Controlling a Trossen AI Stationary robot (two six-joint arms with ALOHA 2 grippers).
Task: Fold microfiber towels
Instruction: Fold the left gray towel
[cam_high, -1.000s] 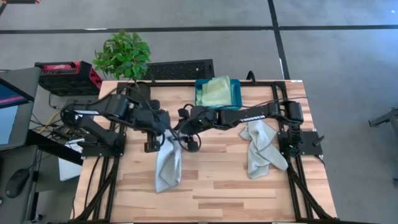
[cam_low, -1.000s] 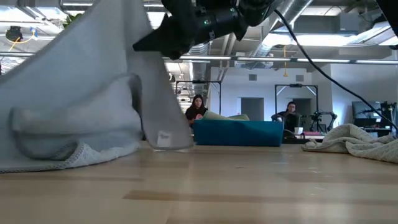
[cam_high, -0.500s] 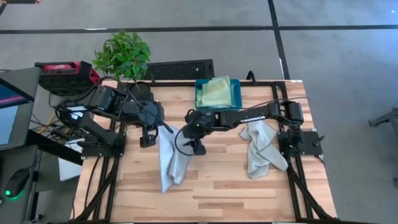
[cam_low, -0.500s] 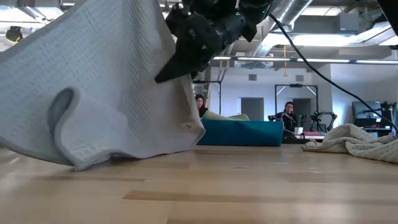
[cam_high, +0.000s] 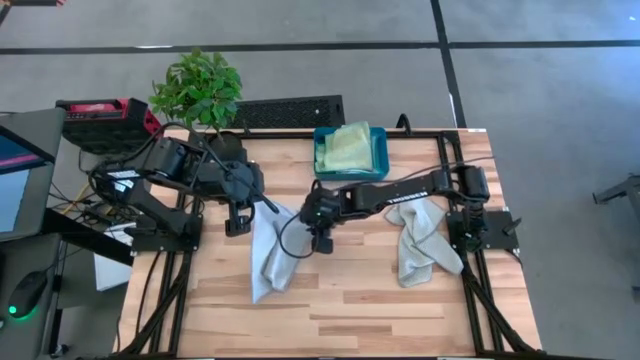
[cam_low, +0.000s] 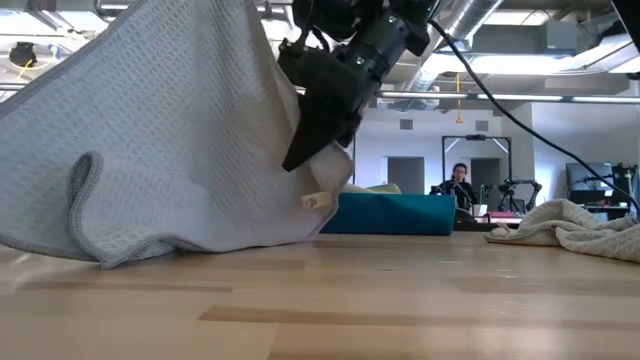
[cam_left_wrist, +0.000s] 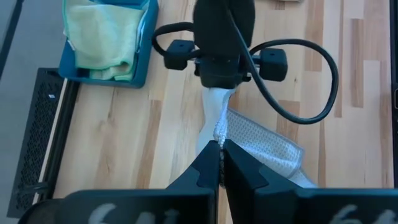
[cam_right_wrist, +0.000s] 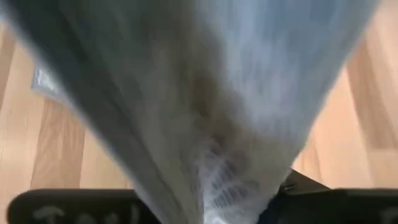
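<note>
A pale grey microfiber towel (cam_high: 268, 262) hangs between my two grippers at the table's middle, its lower edge (cam_low: 110, 250) on the wood and a white tag (cam_low: 317, 201) at its corner. My left gripper (cam_left_wrist: 219, 149) is shut on its top. My right gripper (cam_high: 303, 218) is at the towel's right edge, part open. A second grey towel (cam_high: 415, 240) lies crumpled at the right. A light green towel (cam_high: 350, 145) lies in the teal bin (cam_high: 322, 160). My left gripper pinches the towel's hemmed upper edge (cam_left_wrist: 217, 132) between its two fingers, slanting down from the table's left. The towel hangs below, its lower part on the table. My right gripper is part open at the towel's right edge (cam_left_wrist: 217, 102), slanting down from the table's right. The cloth (cam_right_wrist: 205, 124) runs between its fingers. The short stretch between the two grippers is drawn narrow.
The teal bin stands at the far edge, behind the right arm. A potted plant (cam_high: 197, 88) stands off the far left corner. Bare wood lies along the near edge (cam_high: 350, 320). A person (cam_low: 460, 185) sits in the room beyond the table.
My left gripper has risen, lifting the towel so that only its lower edge stays on the wood. My right gripper has tipped downward, rolled and sunk toward the near edge onto the towel's right edge.
</note>
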